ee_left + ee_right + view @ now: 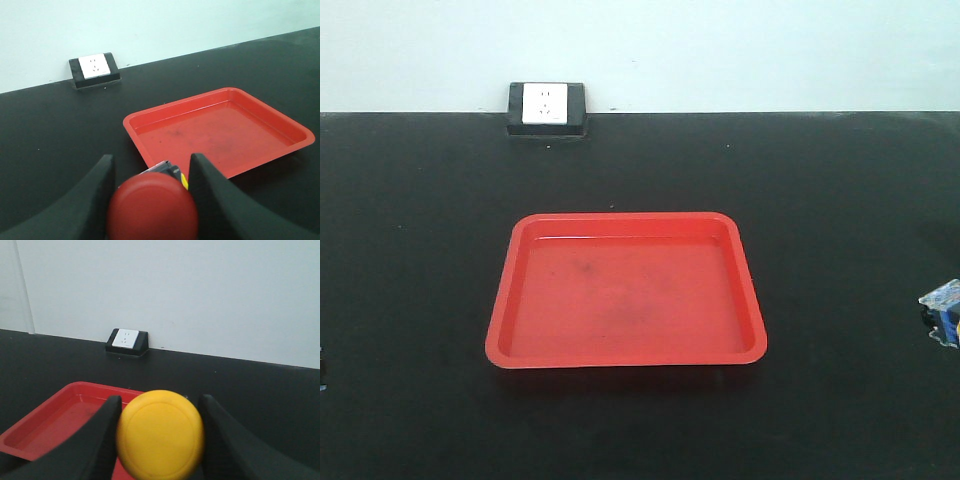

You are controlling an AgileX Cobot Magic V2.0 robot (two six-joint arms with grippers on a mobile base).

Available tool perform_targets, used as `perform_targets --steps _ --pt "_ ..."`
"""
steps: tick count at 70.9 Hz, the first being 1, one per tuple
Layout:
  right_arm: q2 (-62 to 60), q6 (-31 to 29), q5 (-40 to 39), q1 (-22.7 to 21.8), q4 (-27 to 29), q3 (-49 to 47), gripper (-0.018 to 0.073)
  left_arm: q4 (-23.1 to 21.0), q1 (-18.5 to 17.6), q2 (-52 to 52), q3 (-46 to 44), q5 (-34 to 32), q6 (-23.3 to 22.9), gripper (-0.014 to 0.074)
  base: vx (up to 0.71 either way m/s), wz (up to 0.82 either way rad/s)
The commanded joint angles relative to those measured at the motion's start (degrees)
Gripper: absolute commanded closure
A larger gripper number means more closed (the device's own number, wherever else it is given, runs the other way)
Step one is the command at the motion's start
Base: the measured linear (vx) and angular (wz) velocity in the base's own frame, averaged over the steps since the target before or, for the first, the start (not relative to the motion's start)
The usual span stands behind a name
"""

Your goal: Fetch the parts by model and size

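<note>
In the left wrist view a red-capped push-button part (152,207) sits between the black fingers (97,192) of my left gripper (151,160). The gripper is shut on it, and a bit of its grey and yellow base shows behind the cap. My right gripper (160,399) is shut on a yellow-capped part (160,434), whose cap fills the gap between the fingers (222,440). A blue and black block (942,312), seemingly a part's base, pokes in at the right edge of the front view. Neither arm shows in that view.
A shallow red tray (500,340) lies in the middle of the black table, just ahead of both grippers (131,127) (30,427). It holds nothing. A black-framed white wall socket (546,107) stands at the table's back edge against the pale wall.
</note>
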Motion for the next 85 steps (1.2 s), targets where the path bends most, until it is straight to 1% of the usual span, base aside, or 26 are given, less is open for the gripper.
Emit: perform_targets --steps 1,31,39,46,54,65,71,85 --pt "0.55 -0.57 -5.0 -0.25 0.16 -1.62 0.0565 0.05 -0.42 1.02 -1.51 -4.69 -0.14 0.0603 0.0 0.0" --pt "0.55 -0.57 -5.0 -0.25 0.16 -1.62 0.0565 0.03 -0.42 1.06 -1.51 -4.94 -0.69 0.0603 0.0 0.0" --pt "0.55 -0.57 -5.0 -0.25 0.16 -1.62 0.0565 -0.23 -0.42 3.24 -2.77 -4.61 -0.69 0.0603 0.0 0.0" --pt "0.55 -0.57 -5.0 -0.25 0.16 -1.62 0.0565 -1.59 -0.42 9.14 -5.92 -4.34 -0.69 0.0603 0.0 0.0" --pt "0.55 -0.57 -5.0 -0.25 0.16 -1.62 0.0565 -1.57 -0.42 16.96 -11.22 -4.39 -0.69 0.0601 0.0 0.0" --pt "0.55 -0.57 -5.0 -0.25 0.16 -1.62 0.0565 -1.76 -0.42 31.64 -20.02 -3.45 -0.69 0.06 0.0 0.0" --pt "0.55 -0.57 -5.0 -0.25 0.16 -1.62 0.0565 -2.91 -0.42 38.78 -24.28 -2.54 -0.69 0.0596 0.0 0.0" --pt "0.55 -0.57 -5.0 -0.25 0.16 -1.62 0.0565 -5.51 -0.42 54.09 -33.03 -2.76 -0.69 0.0594 0.0 0.0"
